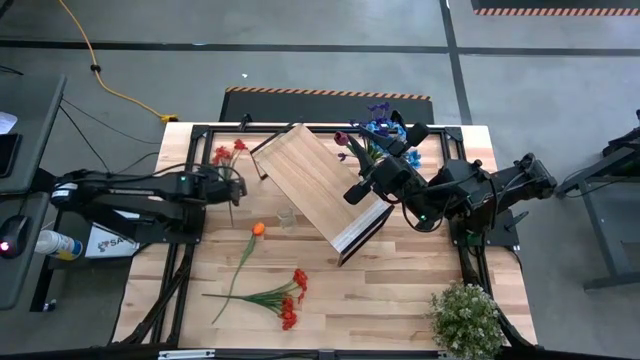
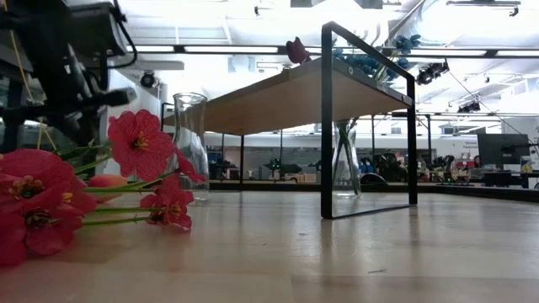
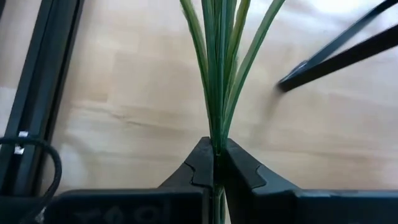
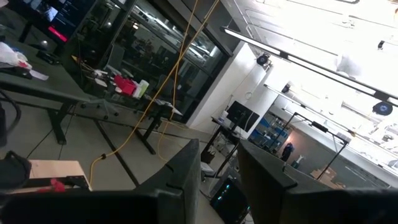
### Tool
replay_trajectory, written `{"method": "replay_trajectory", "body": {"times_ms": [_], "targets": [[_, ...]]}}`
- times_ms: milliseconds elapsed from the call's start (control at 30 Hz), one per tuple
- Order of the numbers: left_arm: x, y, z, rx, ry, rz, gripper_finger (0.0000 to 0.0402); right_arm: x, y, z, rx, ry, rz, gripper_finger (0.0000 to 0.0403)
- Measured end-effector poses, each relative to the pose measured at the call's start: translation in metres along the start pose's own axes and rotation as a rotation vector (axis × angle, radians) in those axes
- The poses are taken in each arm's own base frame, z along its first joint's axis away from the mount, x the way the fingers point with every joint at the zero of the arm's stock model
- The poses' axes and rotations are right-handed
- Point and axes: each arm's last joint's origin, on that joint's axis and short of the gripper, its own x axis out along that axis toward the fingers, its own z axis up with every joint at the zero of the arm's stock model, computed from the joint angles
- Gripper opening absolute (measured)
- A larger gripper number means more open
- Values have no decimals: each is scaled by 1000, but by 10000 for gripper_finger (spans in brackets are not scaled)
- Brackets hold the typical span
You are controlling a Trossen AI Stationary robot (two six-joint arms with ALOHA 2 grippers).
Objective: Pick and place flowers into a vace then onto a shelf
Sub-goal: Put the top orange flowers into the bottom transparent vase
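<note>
Several red flowers (image 1: pixel 228 153) are pinched by their green stems (image 3: pixel 219 74) in your left gripper (image 3: pixel 214 167), whose fingers are pressed together on the bundle. The blooms point away from that gripper toward the far edge of the counter (image 1: pixel 400 290). Just beyond the left gripper, toward the counter's middle, stands an empty clear glass vase (image 1: pixel 286 217), and beside it a single orange flower (image 1: pixel 257 229) lies flat. More red flowers (image 1: pixel 290 300) lie loose nearer the front edge, well apart from both grippers.

Between your two grippers stands the shelf (image 1: pixel 318 180), a light-wood board on a dark frame (image 2: pixel 326 126), set at a slant. Your right gripper (image 1: pixel 356 191) hovers above the shelf's white-edged end, its camera tilted up toward the room. Its fingers (image 4: pixel 186 171) stand slightly apart with nothing visible between them. Behind the right gripper, at the far side, blue and purple flowers (image 1: pixel 378 122) rise from a second vase (image 2: pixel 345 160). A bushy pale-green plant (image 1: pixel 466 318) sits at the near corner, well apart from the right gripper.
</note>
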Motion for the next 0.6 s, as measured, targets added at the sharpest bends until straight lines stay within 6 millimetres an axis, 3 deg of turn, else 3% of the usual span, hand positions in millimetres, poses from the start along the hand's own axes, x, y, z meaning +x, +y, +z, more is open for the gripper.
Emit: {"method": "replay_trajectory", "body": {"times_ms": [433,600], "targets": [[-28,17,18,-124,-97,-234,49,0,0,0,0,-1,1,99],[-53,13,34,-116,-163,-325,49,0,0,0,0,-1,1,99]]}}
